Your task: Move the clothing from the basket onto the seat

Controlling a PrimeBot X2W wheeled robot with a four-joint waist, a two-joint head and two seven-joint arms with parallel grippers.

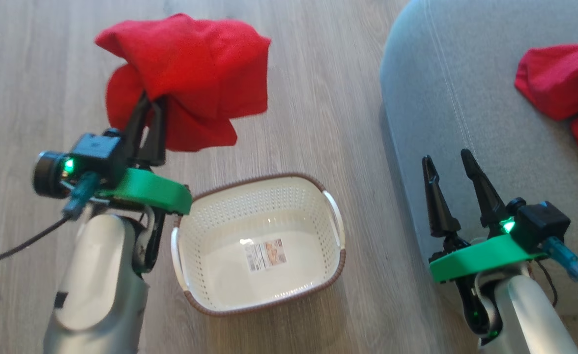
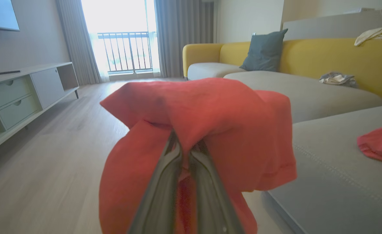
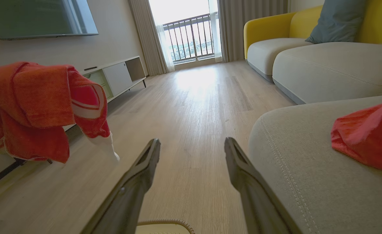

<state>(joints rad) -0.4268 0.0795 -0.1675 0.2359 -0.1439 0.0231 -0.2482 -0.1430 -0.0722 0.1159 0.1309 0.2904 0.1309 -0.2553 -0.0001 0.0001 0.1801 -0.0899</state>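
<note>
My left gripper [image 1: 152, 101] is shut on a red garment [image 1: 190, 73] of the clothing, held up in the air left of and beyond the basket [image 1: 259, 241]. In the left wrist view the garment [image 2: 204, 130] drapes over the closed fingers [image 2: 165, 191]. The cream basket with its brown rim stands on the floor, with just a label sticker inside. A second red garment [image 1: 564, 88] lies on the grey seat [image 1: 466, 98] at the right. My right gripper [image 1: 448, 160] is open beside the seat's edge with nothing between its fingers. The right wrist view shows its spread fingers [image 3: 135, 185] over the floor.
Wooden floor [image 1: 328, 98] surrounds the basket. A pale TV cabinet [image 2: 19, 94] runs along the left wall. A yellow sofa [image 2: 334, 58] with a blue-grey cushion [image 2: 265, 50] stands behind the seat. A balcony door [image 3: 191, 35] is at the far end.
</note>
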